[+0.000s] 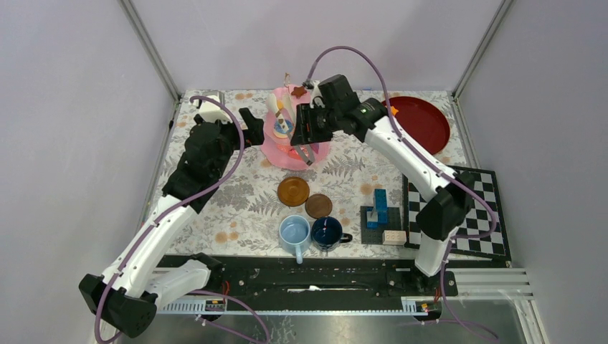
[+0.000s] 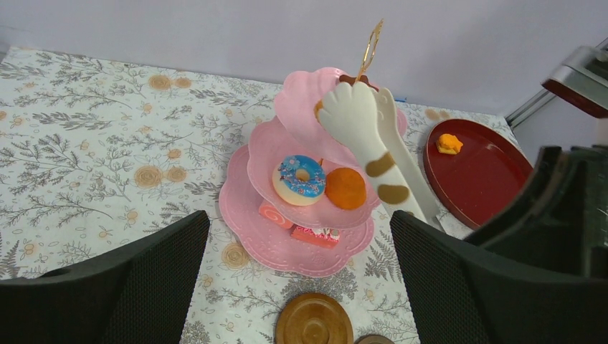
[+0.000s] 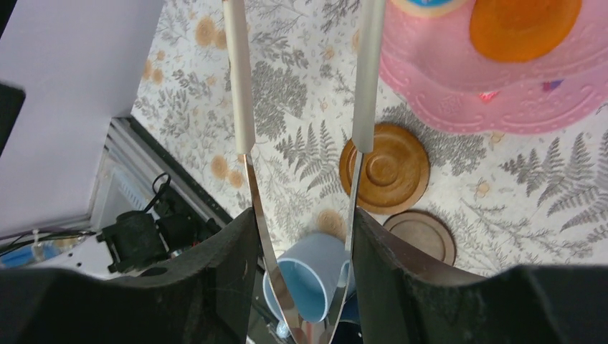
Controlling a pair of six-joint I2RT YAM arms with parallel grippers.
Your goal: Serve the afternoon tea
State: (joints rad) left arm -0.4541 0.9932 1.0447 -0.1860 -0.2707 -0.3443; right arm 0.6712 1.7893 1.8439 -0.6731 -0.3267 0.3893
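Plainly, right tool (image 3: 302, 244) clenches cat-paw tongs (image 2: 373, 158) by the pink stand (image 2: 251, 238); left tool (image 2: 300, 218) gapes, released.

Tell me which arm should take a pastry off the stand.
Right. The right gripper is shut on the tongs, tips at the top of the stand; the left gripper is open and empty.

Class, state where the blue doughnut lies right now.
The doughnut sits on the middle tier of the pink stand, directly left of the orange pastry as seen in the left wrist view.
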